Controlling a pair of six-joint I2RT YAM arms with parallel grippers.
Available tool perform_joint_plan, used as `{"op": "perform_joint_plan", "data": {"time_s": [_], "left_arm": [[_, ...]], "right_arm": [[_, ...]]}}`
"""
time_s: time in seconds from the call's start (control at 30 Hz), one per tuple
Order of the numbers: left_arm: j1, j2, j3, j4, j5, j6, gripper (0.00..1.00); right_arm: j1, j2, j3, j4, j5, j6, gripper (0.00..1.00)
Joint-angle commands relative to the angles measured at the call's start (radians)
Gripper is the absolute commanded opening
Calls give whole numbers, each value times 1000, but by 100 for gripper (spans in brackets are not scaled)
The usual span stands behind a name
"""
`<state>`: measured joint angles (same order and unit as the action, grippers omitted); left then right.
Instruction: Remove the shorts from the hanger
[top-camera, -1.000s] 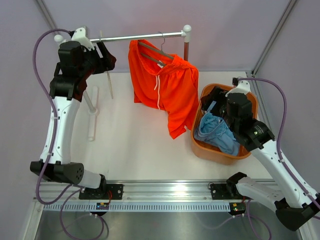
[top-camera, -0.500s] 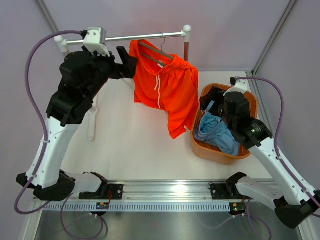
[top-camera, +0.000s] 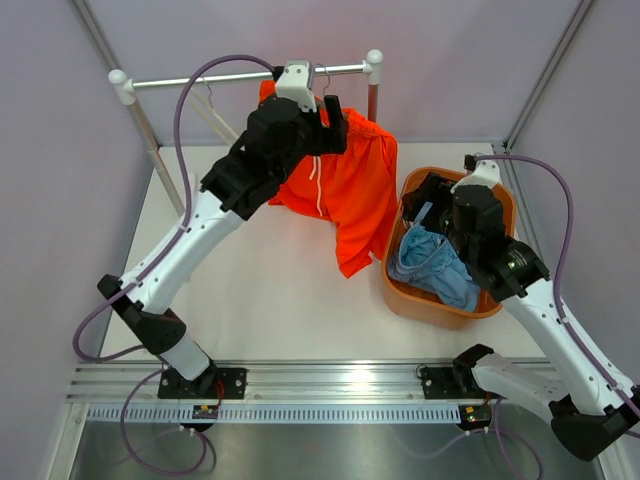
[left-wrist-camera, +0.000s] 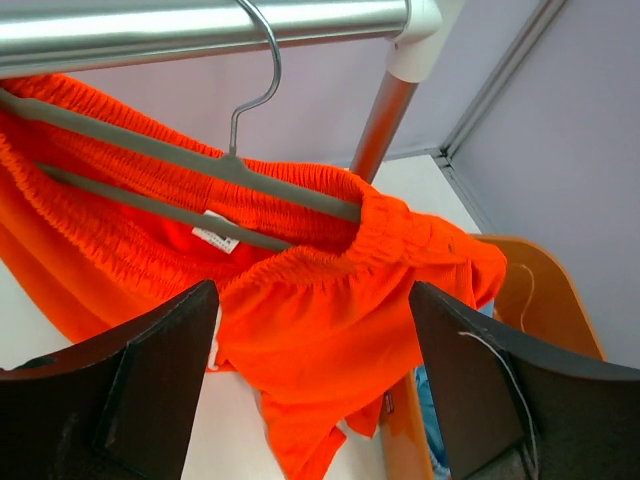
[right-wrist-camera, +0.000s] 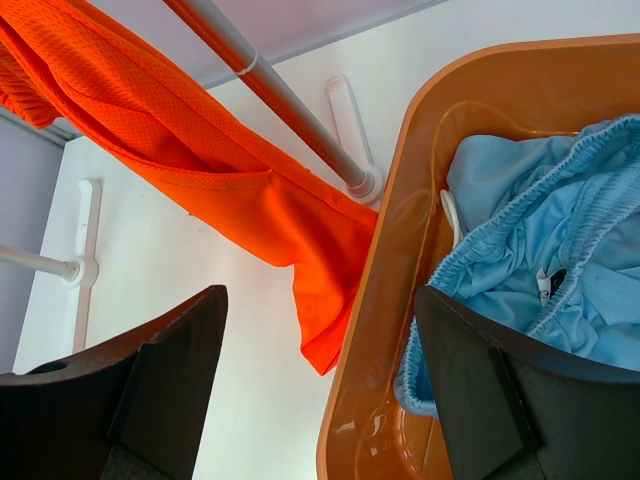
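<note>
The orange shorts (top-camera: 352, 190) hang by their waistband on a grey hanger (left-wrist-camera: 200, 165) hooked over the metal rail (left-wrist-camera: 200, 25). My left gripper (top-camera: 335, 125) is open and empty, just in front of the waistband; in the left wrist view (left-wrist-camera: 312, 290) the orange cloth (left-wrist-camera: 330, 330) lies between the jaws without touching them. The light blue shorts (top-camera: 440, 265) lie in the orange basket (top-camera: 430, 305). My right gripper (top-camera: 425, 195) is open and empty above the basket's left rim (right-wrist-camera: 400, 300), with the blue shorts (right-wrist-camera: 560, 230) beside it.
The rack's right post (top-camera: 374, 95) stands between the orange shorts and the basket. Its left post (top-camera: 150, 140) slants down at the far left. A bare thin hanger (top-camera: 215, 115) hangs on the rail left of my arm. Walls close in on both sides.
My left arm has swung right along the rail, from its left end to the hanger with the orange shorts. The right arm has barely moved.
</note>
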<state>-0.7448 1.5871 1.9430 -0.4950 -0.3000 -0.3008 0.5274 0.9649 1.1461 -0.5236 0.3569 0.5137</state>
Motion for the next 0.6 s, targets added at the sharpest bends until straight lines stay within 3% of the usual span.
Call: {"op": "perform_joint_plan", "data": {"time_s": [0.0, 0.2, 0.57], "left_arm": [[-25, 36, 57, 130, -206, -67, 79], [-45, 114, 59, 219, -362, -129, 79], [-47, 197, 86, 354, -468, -130, 75]], "right_arm": [[-4, -32, 40, -33, 28, -18, 84], [-3, -60, 44, -62, 36, -32, 84], [-4, -95, 41, -95, 45, -47, 84]]}}
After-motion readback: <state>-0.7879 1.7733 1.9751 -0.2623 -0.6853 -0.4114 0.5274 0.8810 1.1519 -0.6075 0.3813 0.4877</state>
